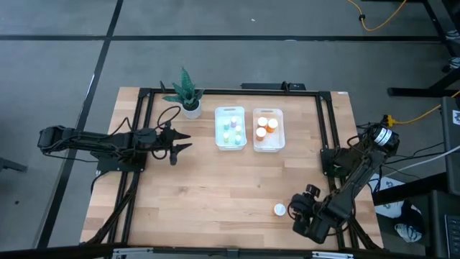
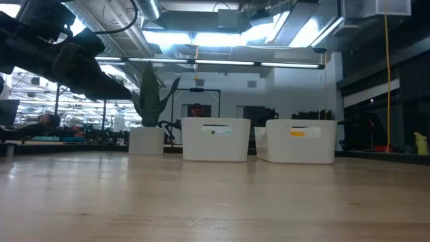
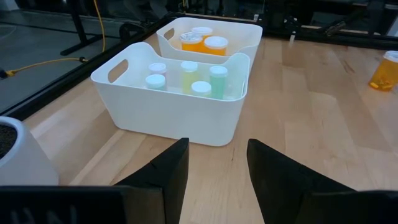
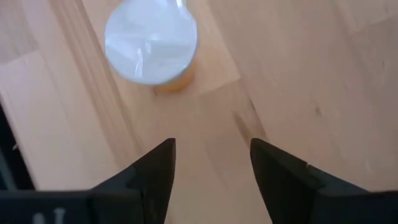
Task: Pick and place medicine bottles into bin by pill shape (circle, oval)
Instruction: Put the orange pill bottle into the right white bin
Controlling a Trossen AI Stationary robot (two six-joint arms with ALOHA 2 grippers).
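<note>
On the wooden table (image 1: pixel 215 187), 2 white bins stand side by side near the far edge. The left bin (image 1: pixel 230 128) holds the small pale bottles (image 3: pixel 186 76). The right bin (image 1: pixel 268 129) holds amber bottles (image 1: pixel 266 126). 1 amber bottle with a white cap (image 1: pixel 279 209) stands alone near the front edge. The right gripper (image 4: pixel 211 165) hangs just beside this bottle, its fingers apart and empty. The left gripper (image 3: pixel 217 165) is also spread and empty, near the potted plant (image 1: pixel 188 93) and pointing to the left bin.

A robotics lab: exposed ceiling lights (image 2: pixel 222 37), grey taped floor (image 1: pixel 57 65), loose yellow cable (image 1: pixel 381 20), framed wooden tabletop (image 1: pixel 230 187).
</note>
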